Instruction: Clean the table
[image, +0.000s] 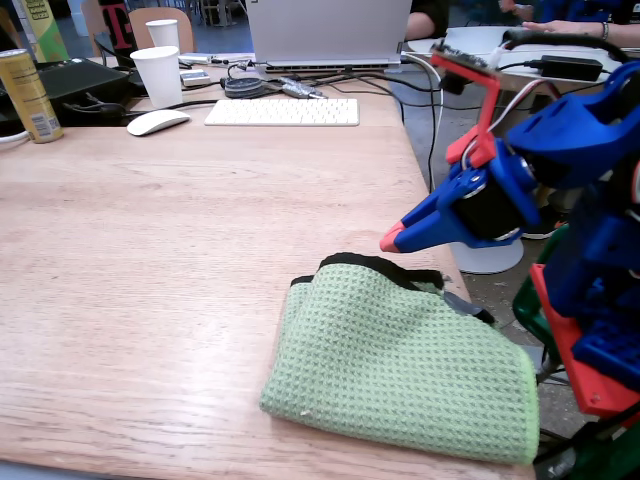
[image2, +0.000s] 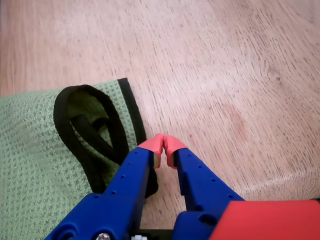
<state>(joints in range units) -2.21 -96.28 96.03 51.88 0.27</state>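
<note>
- The table (image: 150, 260) is a light oak-coloured top with clear grain; in the fixed view it fills the left and middle of the scene, its straight right edge running from far to near.
- A green waffle-weave cloth (image: 400, 365) with a black hem lies folded on the near right part of the table, close to that edge. In the wrist view the cloth (image2: 35, 150) sits to the left, its black-edged corner curled up into a loop.
- The gripper (image: 392, 240) hangs above the far edge of the cloth in the fixed view, blue with pink tips, pointing left. In the wrist view the gripper (image2: 164, 145) has its two pink tips pressed together with nothing between them, just right of the cloth's hem, over bare wood.
- At the far end of the table stand a white keyboard (image: 282, 111), a white mouse (image: 157, 122), a paper cup (image: 159, 76), a yellow can (image: 27, 95) on the far left, and a laptop (image: 330, 32) behind the keyboard.
</note>
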